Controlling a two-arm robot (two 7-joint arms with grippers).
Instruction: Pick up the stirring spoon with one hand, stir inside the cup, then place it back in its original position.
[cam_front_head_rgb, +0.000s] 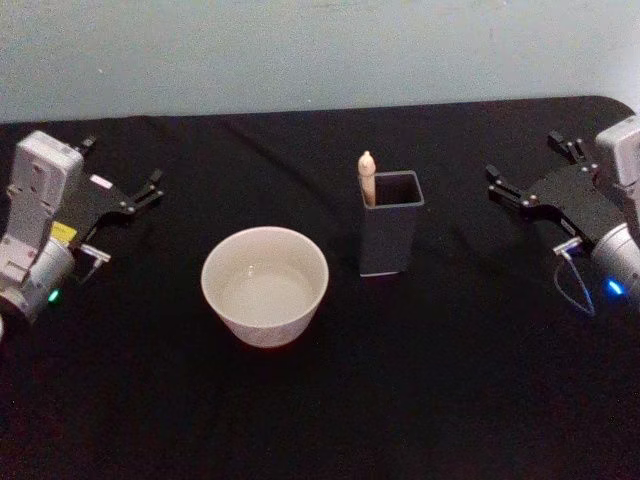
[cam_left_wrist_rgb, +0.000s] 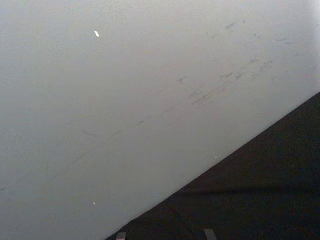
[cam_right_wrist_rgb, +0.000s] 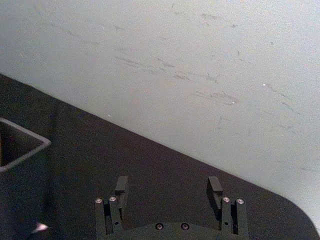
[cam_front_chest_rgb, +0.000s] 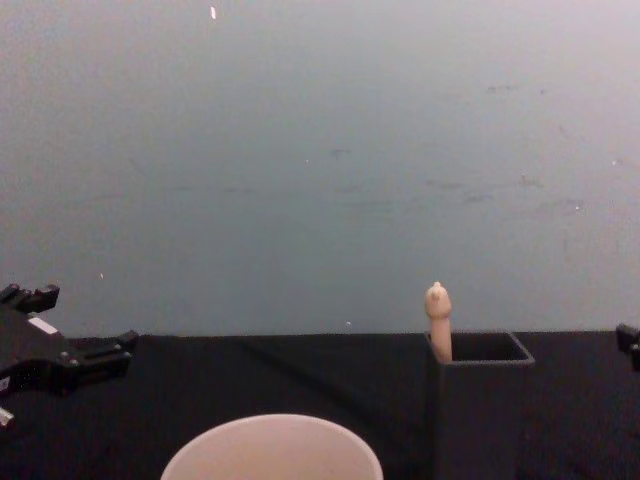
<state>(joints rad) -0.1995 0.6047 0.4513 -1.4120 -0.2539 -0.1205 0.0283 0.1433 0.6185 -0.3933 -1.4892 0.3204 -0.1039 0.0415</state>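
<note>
Black left tool (cam_front_head_rgb: 148, 190) and right tool (cam_front_head_rgb: 528, 165), both spread, empty, well apart from stirring spoon (cam_front_head_rgb: 367, 175).

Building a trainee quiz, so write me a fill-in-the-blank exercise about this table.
The stirring spoon stands in the dark holder with its wooden ___ up. The cup sits on the holder's ___ side, by the robot's sides. The left tool and right tool hold nothing, fingers ___.
Missing: handle; left; open.
</note>
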